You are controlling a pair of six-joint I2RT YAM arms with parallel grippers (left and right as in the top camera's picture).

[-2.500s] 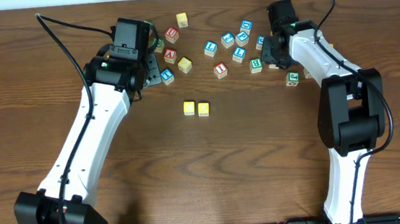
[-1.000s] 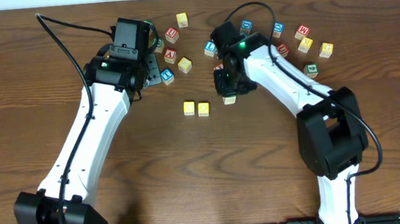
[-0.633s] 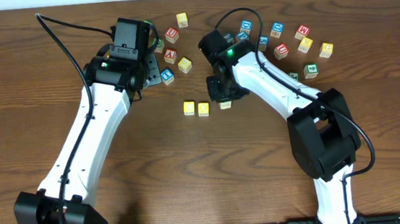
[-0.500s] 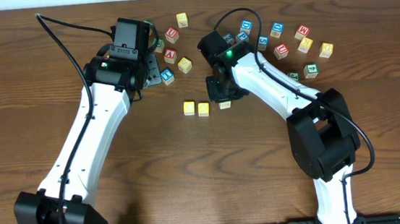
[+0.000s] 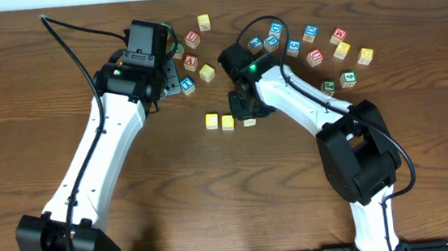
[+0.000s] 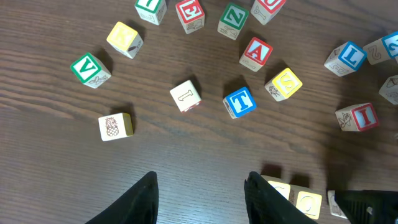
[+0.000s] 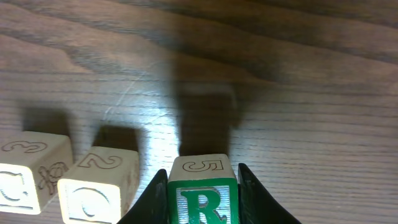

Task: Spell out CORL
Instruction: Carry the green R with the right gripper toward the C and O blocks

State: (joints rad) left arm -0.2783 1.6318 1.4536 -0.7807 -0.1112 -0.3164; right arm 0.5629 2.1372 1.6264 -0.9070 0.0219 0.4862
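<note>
Two yellow-topped cubes, C (image 5: 212, 121) (image 7: 28, 171) and O (image 5: 228, 122) (image 7: 99, 190), sit side by side mid-table. My right gripper (image 5: 247, 111) (image 7: 203, 180) is shut on the green R cube (image 5: 249, 122) (image 7: 203, 202), holding it just right of the O with a small gap. The blue L cube (image 6: 348, 57) lies among loose cubes at the back; the right arm hides it in the overhead view. My left gripper (image 5: 167, 75) (image 6: 202, 199) hovers open and empty over the back-left cubes.
Loose letter cubes are scattered along the back: a blue T (image 6: 239, 102), yellow S (image 6: 283, 84), red A (image 6: 256, 51), green V (image 6: 90, 68) and a pineapple cube (image 6: 115, 126). More cubes lie back right (image 5: 341, 50).
The right arm has carried the R cube left and toward the front, ending just right of the O cube. The left arm has not moved.
</note>
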